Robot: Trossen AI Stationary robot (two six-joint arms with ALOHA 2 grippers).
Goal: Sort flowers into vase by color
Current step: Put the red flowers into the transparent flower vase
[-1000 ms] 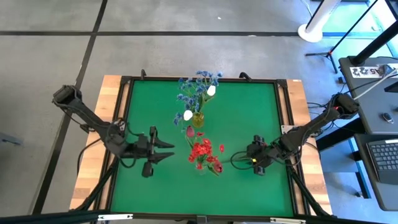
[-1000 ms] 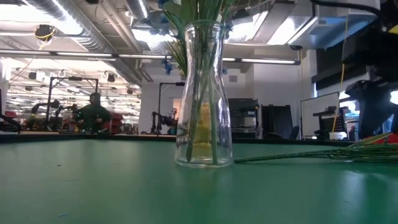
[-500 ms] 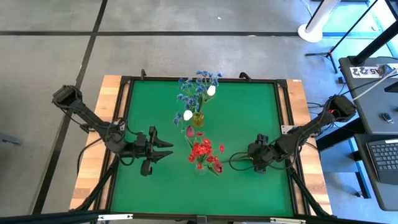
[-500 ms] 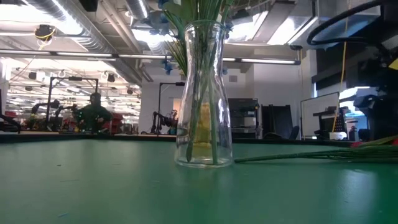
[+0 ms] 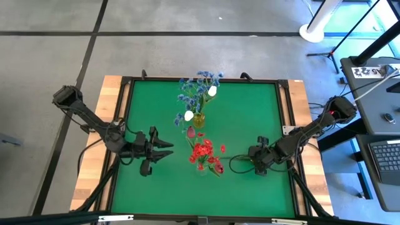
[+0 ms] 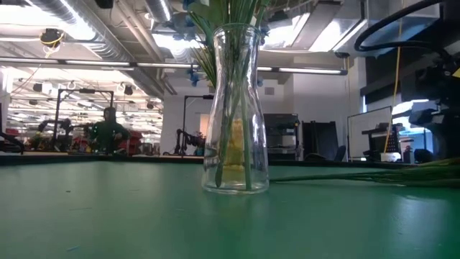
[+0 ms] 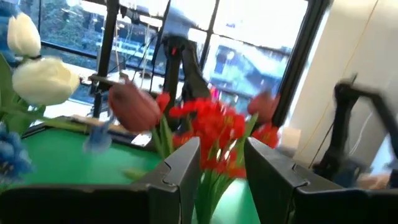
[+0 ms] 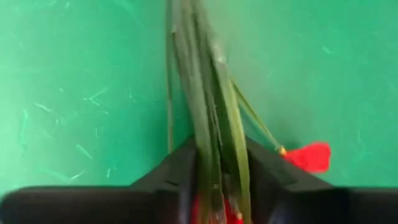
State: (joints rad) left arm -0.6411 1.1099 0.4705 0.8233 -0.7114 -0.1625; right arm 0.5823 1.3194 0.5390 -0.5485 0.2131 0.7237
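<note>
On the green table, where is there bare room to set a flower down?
Bare mat lies right of the blue-flower vase, and along the near edge. The middle is crowded: the red flowers sit between the left end effector and the right end effector.

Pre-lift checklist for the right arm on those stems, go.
1. Stems between the right gripper fingers: ok, they run straight through the gap.
2. Jaws fully closed on the stems: cannot tell.
3. Stems lying flat on the table: ok.
4. Red vase upright beside the stems: ok.
5. Blue vase upright, apart from the work: ok.
6. Left gripper off the flowers, jaws open, facing the red bunch: ok.
</note>
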